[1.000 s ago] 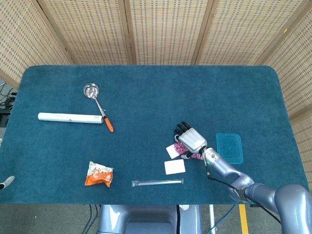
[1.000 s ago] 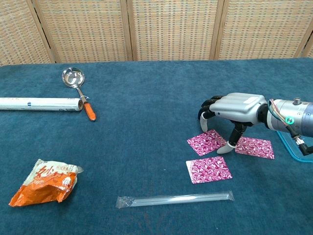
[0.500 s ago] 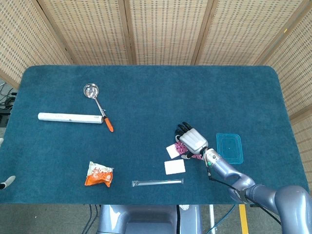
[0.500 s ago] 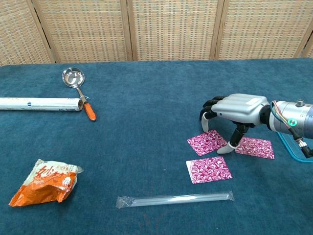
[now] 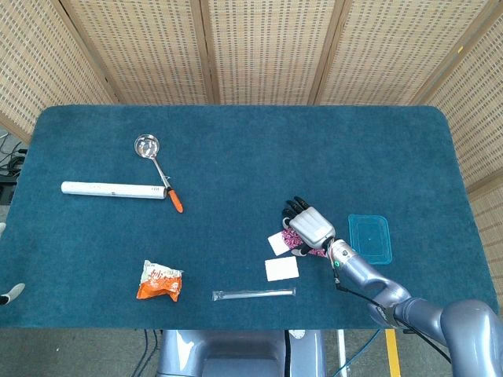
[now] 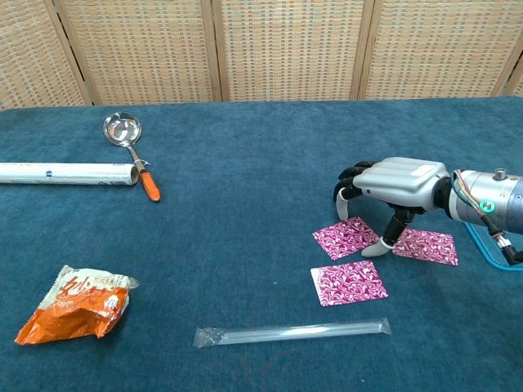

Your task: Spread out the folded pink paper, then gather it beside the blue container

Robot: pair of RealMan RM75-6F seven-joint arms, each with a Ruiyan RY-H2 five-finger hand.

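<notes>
so my right hand (image 6: 392,189) arches over the pink paper sheets (image 6: 350,282), thumb pinning one, grasping nothing, ready to drag it toward the blue container (image 5: 369,238).

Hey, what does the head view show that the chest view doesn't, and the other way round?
Only the head view shows the whole blue container and the table's far corners. Only the chest view shows three separate pink papers, pattern up, with the right hand arched over them, thumb tip touching down between them. Both share the ladle, white roll, orange snack bag and clear tube.
</notes>
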